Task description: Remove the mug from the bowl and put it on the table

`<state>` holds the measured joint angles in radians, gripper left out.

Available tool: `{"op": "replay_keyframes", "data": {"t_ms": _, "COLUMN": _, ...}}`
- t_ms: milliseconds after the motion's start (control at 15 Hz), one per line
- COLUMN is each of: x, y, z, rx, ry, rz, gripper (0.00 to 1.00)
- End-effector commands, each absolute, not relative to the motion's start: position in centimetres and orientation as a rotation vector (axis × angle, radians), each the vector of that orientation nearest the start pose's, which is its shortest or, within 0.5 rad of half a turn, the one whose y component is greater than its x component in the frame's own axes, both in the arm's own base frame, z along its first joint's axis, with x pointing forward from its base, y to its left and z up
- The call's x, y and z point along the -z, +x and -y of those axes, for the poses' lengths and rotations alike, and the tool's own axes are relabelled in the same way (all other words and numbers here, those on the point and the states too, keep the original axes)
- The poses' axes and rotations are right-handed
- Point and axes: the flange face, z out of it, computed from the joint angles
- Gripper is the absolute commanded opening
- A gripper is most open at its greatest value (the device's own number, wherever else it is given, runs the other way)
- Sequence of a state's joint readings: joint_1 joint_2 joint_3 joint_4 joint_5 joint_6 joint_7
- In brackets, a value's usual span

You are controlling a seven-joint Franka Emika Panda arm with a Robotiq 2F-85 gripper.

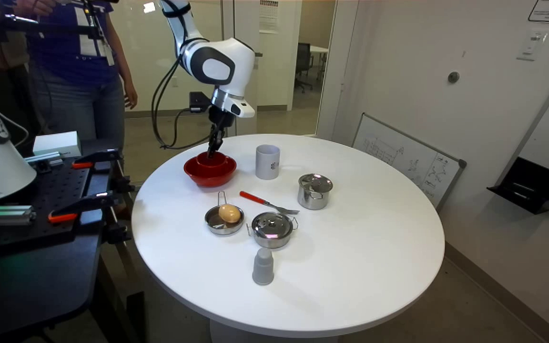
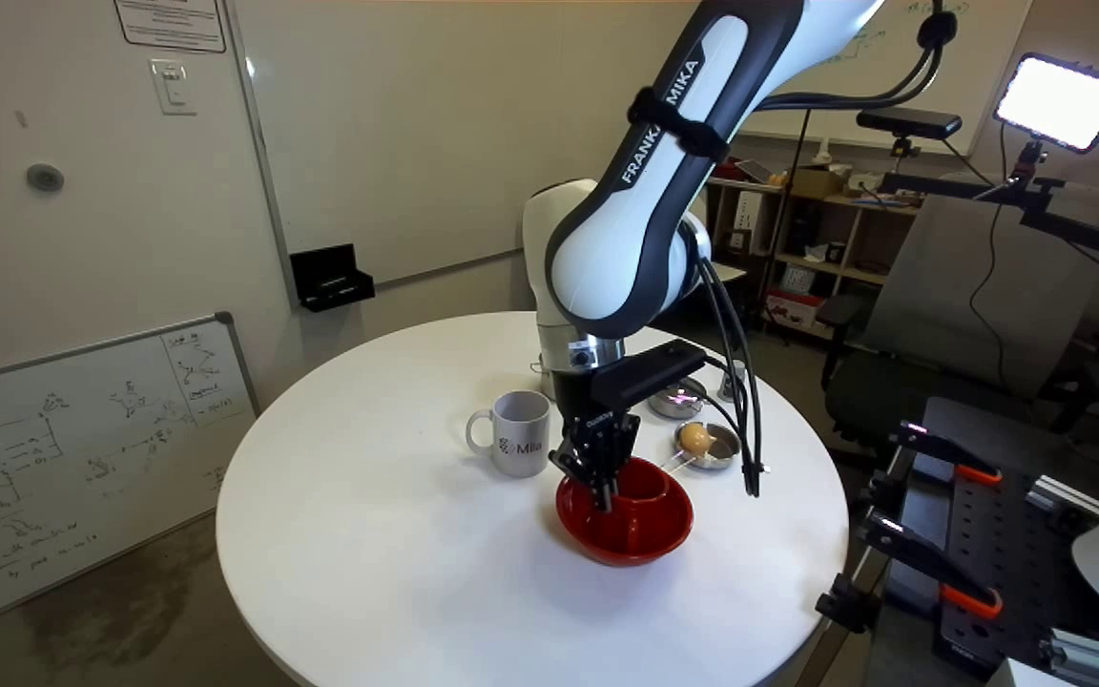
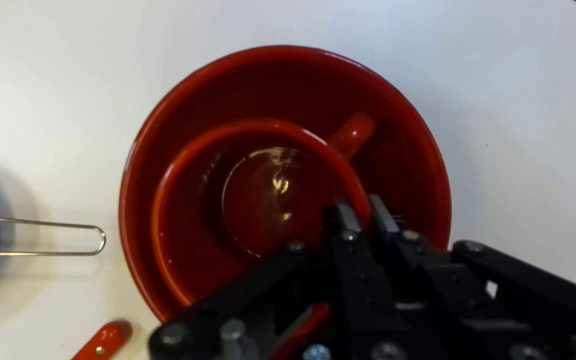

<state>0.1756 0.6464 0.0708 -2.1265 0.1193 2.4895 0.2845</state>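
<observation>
Mug (image 3: 260, 200) inside the bowl (image 3: 278, 80), mouth upward, a little off-centre in the wrist view, with handle (image 3: 355, 132) out toward the bowl's rim. Gripper (image 3: 366, 212) pointing down at the end of the arm (image 2: 645, 181), closed on the mug's rim near that handle: one of the fingers (image 3: 349, 217) within the mug, one outside, between mug and bowl wall. No telling from these views about contact between mug base and bowl floor. Bowl on the table (image 1: 360, 267). Just beside it, in both exterior views, a pale grey cup (image 2: 521, 434), upright, with "Mila" on the side. Near the bowl too, a small pan (image 1: 213, 220) holding an egg (image 1: 229, 213), and a red-handled fork (image 1: 255, 198) with tines toward a lidded pot (image 1: 315, 195). By the pan, a squat pot (image 1: 273, 233), also lidded; just beside that, an upright grey shaker (image 1: 263, 269).
</observation>
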Motion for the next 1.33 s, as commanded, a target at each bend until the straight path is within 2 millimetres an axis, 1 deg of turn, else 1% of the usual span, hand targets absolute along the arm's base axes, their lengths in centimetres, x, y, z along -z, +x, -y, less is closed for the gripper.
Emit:
{"op": "replay_keyframes", "data": {"t_ms": 0, "x": -9.9, "y": 51.3, "z": -13.3, "rx": -0.466, "ry": -3.119, "rz": -0.271, "gripper": 0.07}}
{"op": "replay_keyframes", "data": {"t_ms": 200, "x": -11.9, "y": 51.6, "z": -13.7, "rx": -0.446, "ry": -3.176, "rz": -0.262, "gripper": 0.07}}
{"op": "replay_keyframes", "data": {"t_ms": 467, "x": -15.2, "y": 52.1, "z": -14.7, "rx": -0.401, "ry": -3.277, "rz": -0.221, "gripper": 0.06}}
{"op": "replay_keyframes", "data": {"t_ms": 733, "x": -17.9, "y": 53.3, "z": -16.6, "rx": -0.349, "ry": -3.339, "rz": -0.104, "gripper": 0.06}}
{"op": "replay_keyframes", "data": {"t_ms": 867, "x": -18.6, "y": 54.1, "z": -17.5, "rx": -0.319, "ry": -3.350, "rz": -0.021, "gripper": 0.06}}
{"op": "replay_keyframes", "data": {"t_ms": 1067, "x": -18.8, "y": 55.8, "z": -19.0, "rx": -0.260, "ry": -3.325, "rz": 0.104, "gripper": 0.06}}
{"op": "replay_keyframes", "data": {"t_ms": 1267, "x": -18.2, "y": 57.1, "z": -20.9, "rx": -0.242, "ry": -3.275, "rz": 0.240, "gripper": 0.06}}
